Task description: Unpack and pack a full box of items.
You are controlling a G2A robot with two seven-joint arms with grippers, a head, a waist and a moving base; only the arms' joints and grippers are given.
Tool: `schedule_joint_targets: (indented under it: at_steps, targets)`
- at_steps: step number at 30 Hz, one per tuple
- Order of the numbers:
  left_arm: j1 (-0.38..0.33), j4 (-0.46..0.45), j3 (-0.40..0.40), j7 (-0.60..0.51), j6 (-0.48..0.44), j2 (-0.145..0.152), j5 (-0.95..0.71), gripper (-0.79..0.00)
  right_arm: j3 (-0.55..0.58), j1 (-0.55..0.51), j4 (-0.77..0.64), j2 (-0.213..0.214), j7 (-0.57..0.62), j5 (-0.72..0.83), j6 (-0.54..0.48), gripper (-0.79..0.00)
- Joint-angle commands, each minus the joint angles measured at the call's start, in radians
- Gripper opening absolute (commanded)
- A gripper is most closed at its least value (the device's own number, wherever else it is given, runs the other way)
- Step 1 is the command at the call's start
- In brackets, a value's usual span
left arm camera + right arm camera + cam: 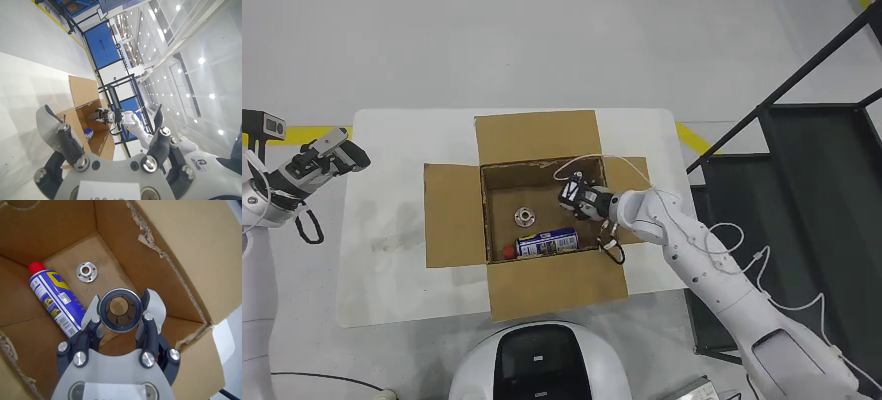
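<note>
An open cardboard box (454, 215) (170, 247) stands mid-table with its flaps spread. Inside lie a blue spray can (547, 242) (54, 298) with a red cap and a small metal flange (524, 214) (86, 273). My right gripper (575, 197) (121, 299) hangs over the box's right part, shut on a dark metal sleeve (121, 310) (93, 116), a hollow ring-ended cylinder. My left gripper (334, 152) (102, 115) stands open off the table's left edge, with nothing between its fingers.
The white table (392, 270) has bare room left of the box. A dark metal rack (802, 170) stands right of the table. Yellow floor tape (317, 131) runs behind the left arm.
</note>
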Motion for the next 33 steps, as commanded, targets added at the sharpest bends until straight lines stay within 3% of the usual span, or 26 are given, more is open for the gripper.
schedule_joint_targets:
  at_steps: [1, 10, 12, 13, 14, 15, 16, 21, 25, 29, 33]
  targets:
    - [0.0, 0.0, 0.0, 0.0, 0.0, 0.0, 0.0, 0.0, -0.029, 0.022, 0.035, -0.011, 0.009, 0.007, 0.003, -0.785]
    - [0.0, 0.0, 0.0, 0.0, 0.0, 0.0, 0.0, 0.0, -0.106, 0.123, 0.203, -0.058, -0.022, 0.076, -0.021, -0.785]
    - [0.0, 0.0, 0.0, 0.0, 0.0, 0.0, 0.0, 0.0, -0.119, 0.142, 0.236, -0.067, -0.022, 0.071, -0.017, -0.693]
    - [0.0, 0.0, 0.0, 0.0, 0.0, 0.0, 0.0, 0.0, -0.125, 0.15, 0.253, -0.071, -0.025, 0.073, -0.016, -0.6]
    - [0.0, 0.0, 0.0, 0.0, 0.0, 0.0, 0.0, 0.0, -0.13, 0.158, 0.268, -0.075, -0.029, 0.073, -0.015, -0.453]
    - [0.0, 0.0, 0.0, 0.0, 0.0, 0.0, 0.0, 0.0, -0.137, 0.165, 0.28, -0.079, -0.035, 0.069, -0.018, -0.194]
    - [0.0, 0.0, 0.0, 0.0, 0.0, 0.0, 0.0, 0.0, -0.142, 0.17, 0.292, -0.083, -0.046, 0.072, -0.028, 0.0]
    - [0.0, 0.0, 0.0, 0.0, 0.0, 0.0, 0.0, 0.0, -0.154, 0.189, 0.336, -0.093, -0.08, 0.063, -0.049, 0.0]
    - [0.019, -0.016, 0.012, 0.035, 0.017, 0.001, 0.025, 0.0, -0.135, 0.186, 0.296, -0.086, -0.092, 0.055, -0.093, 0.0]
    - [0.02, 0.007, 0.028, 0.03, 0.028, 0.005, 0.062, 0.0, -0.058, 0.132, 0.154, -0.055, -0.061, 0.113, -0.168, 0.0]
    - [0.001, 0.061, 0.062, 0.006, 0.007, 0.007, 0.098, 0.0, 0.066, 0.015, -0.082, -0.01, 0.062, 0.243, -0.229, 0.0]
